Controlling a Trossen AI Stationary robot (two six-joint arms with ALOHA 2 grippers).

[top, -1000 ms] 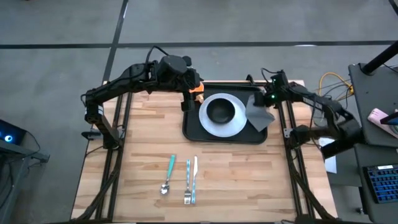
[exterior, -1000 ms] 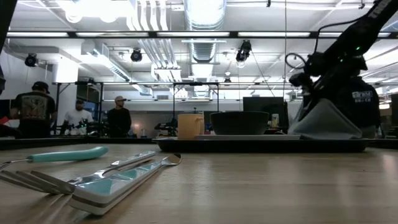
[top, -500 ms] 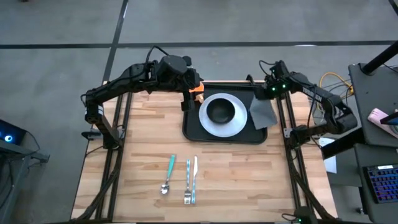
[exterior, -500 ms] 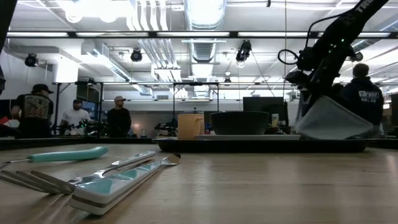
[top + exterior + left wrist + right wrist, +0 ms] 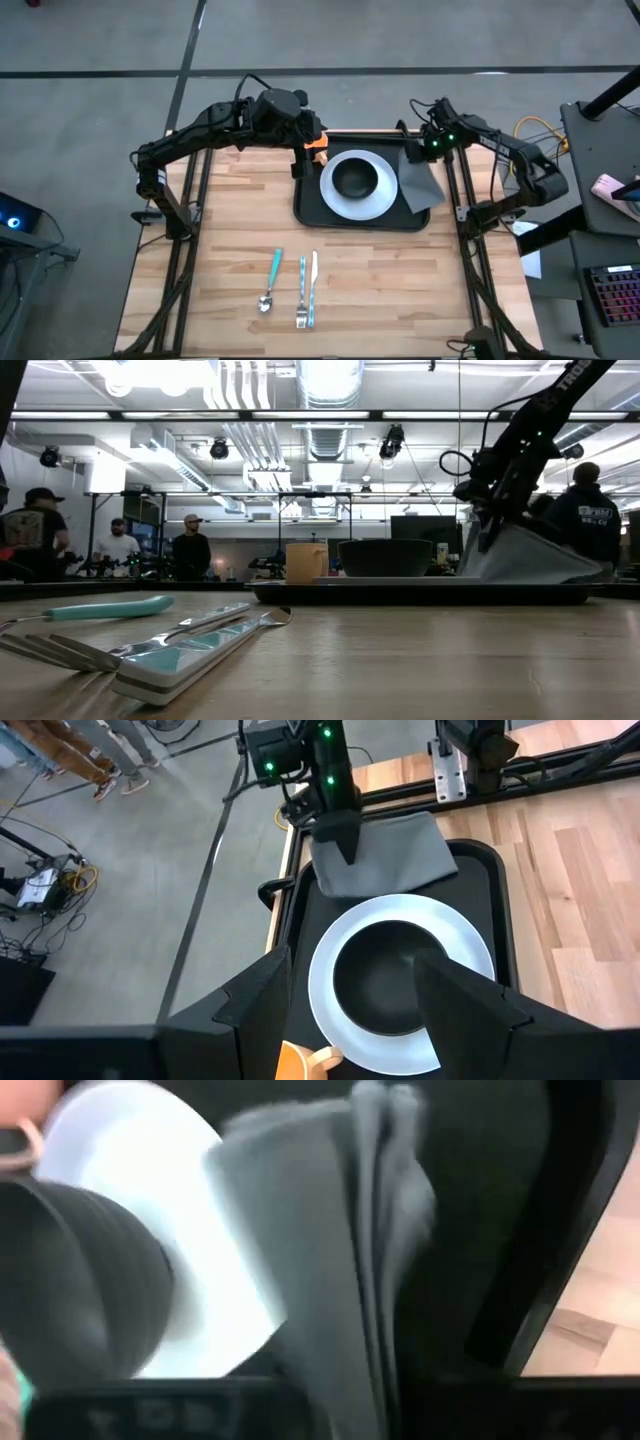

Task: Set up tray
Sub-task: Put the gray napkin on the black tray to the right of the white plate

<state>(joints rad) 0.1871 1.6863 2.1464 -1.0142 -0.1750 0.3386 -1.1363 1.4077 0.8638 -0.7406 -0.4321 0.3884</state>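
Observation:
The black tray [image 5: 308, 205] lies at the table's far side. On it sits a white plate [image 5: 378, 200] with a black bowl [image 5: 354, 180], and a grey napkin [image 5: 420, 185] covers its right part. An orange cup [image 5: 318, 150] stands at the tray's far left corner. My right gripper [image 5: 417, 152] is shut on the napkin at its far end. My left gripper [image 5: 350, 1020] hovers open at the cup [image 5: 300, 1060], which shows low between its fingers; I cannot tell whether they touch it. My right gripper pinches the folded napkin by its far edge [image 5: 345, 855], coming from above and slanting down. Several layers run between the fingers [image 5: 350, 1340]. The held end is raised, and the cloth slopes down from it [image 5: 495, 540] with its near end resting on the tray [image 5: 545, 568].
A teal-handled spoon [image 5: 271, 278], a fork [image 5: 301, 292] and a knife [image 5: 312, 288] lie side by side near the table's near edge, with bare wood between them and the tray. People stand in the room behind the table [image 5: 190, 550].
My right gripper, still shut on the napkin, has moved toward the far edge and a little to the left. The napkin has turned from askew, with a corner over the tray's right rim, to lying straighter, with a corner still over that rim.

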